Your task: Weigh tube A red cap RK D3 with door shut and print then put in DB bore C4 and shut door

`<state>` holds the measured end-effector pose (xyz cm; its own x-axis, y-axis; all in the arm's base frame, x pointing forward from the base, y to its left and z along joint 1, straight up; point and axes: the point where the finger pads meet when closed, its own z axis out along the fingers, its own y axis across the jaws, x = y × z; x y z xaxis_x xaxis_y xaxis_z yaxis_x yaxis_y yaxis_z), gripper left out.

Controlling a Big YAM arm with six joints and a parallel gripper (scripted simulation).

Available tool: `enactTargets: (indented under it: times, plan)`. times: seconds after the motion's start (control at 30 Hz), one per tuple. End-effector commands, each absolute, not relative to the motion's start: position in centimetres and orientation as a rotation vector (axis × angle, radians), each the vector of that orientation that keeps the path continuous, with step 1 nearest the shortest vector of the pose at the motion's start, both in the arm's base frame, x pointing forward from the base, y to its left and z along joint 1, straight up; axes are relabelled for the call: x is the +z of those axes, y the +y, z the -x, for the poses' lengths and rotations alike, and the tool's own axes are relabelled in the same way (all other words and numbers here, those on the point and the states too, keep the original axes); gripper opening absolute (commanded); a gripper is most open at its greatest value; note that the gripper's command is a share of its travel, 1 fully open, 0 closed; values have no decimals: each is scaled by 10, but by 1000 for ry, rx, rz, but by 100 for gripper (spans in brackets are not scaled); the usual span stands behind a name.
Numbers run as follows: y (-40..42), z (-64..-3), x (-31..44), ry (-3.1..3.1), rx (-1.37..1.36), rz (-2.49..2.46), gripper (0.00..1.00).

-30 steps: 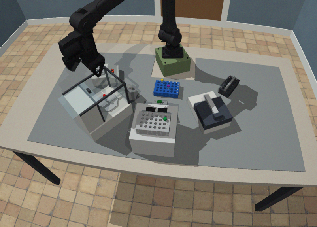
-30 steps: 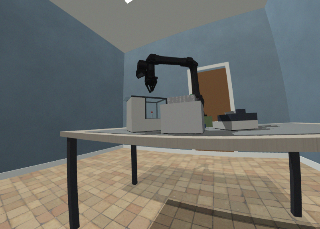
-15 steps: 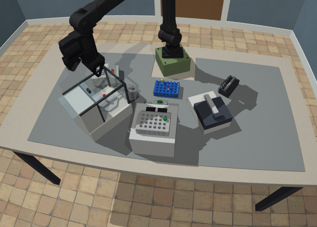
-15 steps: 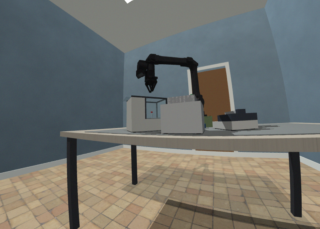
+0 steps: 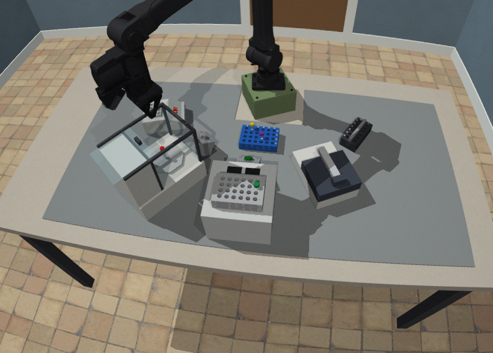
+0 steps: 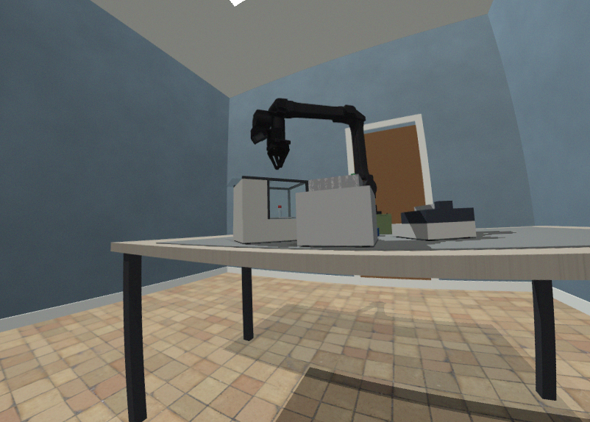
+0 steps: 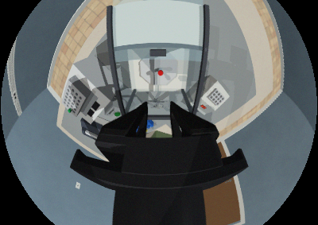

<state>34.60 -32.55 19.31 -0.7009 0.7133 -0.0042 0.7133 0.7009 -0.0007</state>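
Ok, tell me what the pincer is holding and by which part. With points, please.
Nothing is held: the pincer [image 5: 154, 112] [image 6: 277, 167] [image 7: 158, 105] is partly open, with nothing between its fingers. The red-capped tube [image 5: 161, 147] [image 6: 279, 207] [image 7: 160, 72] stands inside the balance [image 5: 175, 192] [image 6: 251, 210] [image 7: 110, 34].

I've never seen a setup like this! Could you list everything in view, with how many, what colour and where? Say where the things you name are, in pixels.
Balance [image 5: 139, 189] [image 6: 251, 212] [image 7: 110, 46]: one, white and glass, left of the top view
Capped tube [image 5: 161, 147] [image 6: 279, 206] [image 7: 160, 72]: one, red, on its pan
Mixer [image 5: 238, 227] [image 6: 335, 217] [image 7: 74, 75]: one, white, beside the balance
Mixer tube [image 5: 256, 184] [image 7: 70, 110]: one, green-capped, in the mixer
Tube rack [image 5: 259, 146] [image 7: 149, 124]: one, blue, nearest the base
Rack caps: two, yellow [image 5: 252, 124] and purple [image 5: 261, 133]
Spectrophotometer [image 5: 330, 178] [image 6: 433, 215]: one, white and navy, right
Magnet block [image 5: 347, 141]: one, black, far right
Dry block [image 5: 157, 126] [image 7: 226, 96]: one, white, behind the balance in the top view
Table [image 5: 238, 262] [image 6: 333, 261]: one, beige, underneath
Bench mat [image 5: 418, 221]: one, grey, on the table
Room door [image 5: 300, 6] [image 6: 395, 170]: one, brown, background
Base [image 5: 274, 107] [image 6: 384, 223]: one, green, under the arm
Arm [image 5: 153, 18] [image 6: 319, 111]: one, black
Gripper [image 5: 155, 109] [image 6: 277, 166] [image 7: 158, 105]: one, black, above the balance
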Motion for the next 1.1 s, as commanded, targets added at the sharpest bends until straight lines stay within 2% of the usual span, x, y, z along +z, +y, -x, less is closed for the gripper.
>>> enactTargets:
  times: [0.0, 0.1, 1.07]
  plan:
    - [-337, -358, 221, 2849, -31, -1195, 30]
    - [-333, -354, 212, 2860, -25, -1200, 30]
    - [-367, -383, 213, 3112, -42, 32, 30]
